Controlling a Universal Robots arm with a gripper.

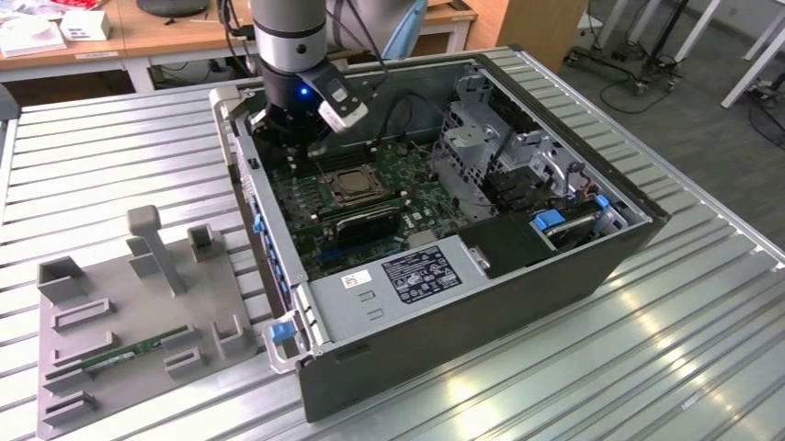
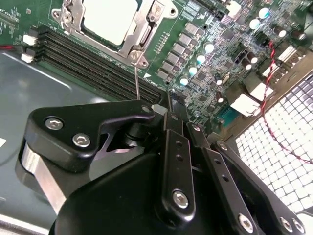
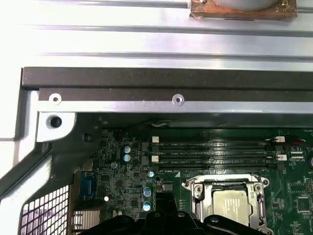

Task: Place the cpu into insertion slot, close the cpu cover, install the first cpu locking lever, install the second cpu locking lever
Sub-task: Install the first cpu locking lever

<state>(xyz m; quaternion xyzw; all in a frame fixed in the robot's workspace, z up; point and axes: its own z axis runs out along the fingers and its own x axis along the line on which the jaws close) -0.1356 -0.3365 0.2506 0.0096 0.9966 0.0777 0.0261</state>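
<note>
The exterior view is taking in the whole setting: the ribbed metal table [image 1: 638, 367], the open computer case [image 1: 405, 340] lying on it, and a grey fixture tray [image 1: 123, 312] well apart from the gripper, outside the case. There the arm [image 1: 290, 37] is reaching steeply down into the case, with the gripper [image 1: 294, 147] hanging low over the motherboard [image 1: 405, 175].

Both wrist views are giving the close detail. The memory slots [image 2: 98, 73] [image 3: 210, 152] are lying just ahead of the gripper. Beyond them, the cpu cover [image 2: 139, 34] [image 3: 222, 182] is lying flat, framing the cpu [image 2: 110, 19] [image 3: 232, 203], which is sitting in its socket, near the gripper but not touching it.

In the second wrist view the gripper [image 2: 161, 106] is showing its links converging, the tips drawn together. A thin locking lever [image 2: 137, 81] is running from the socket's corner straight to those tips. Whether they are actually pinching it cannot be told.
</note>
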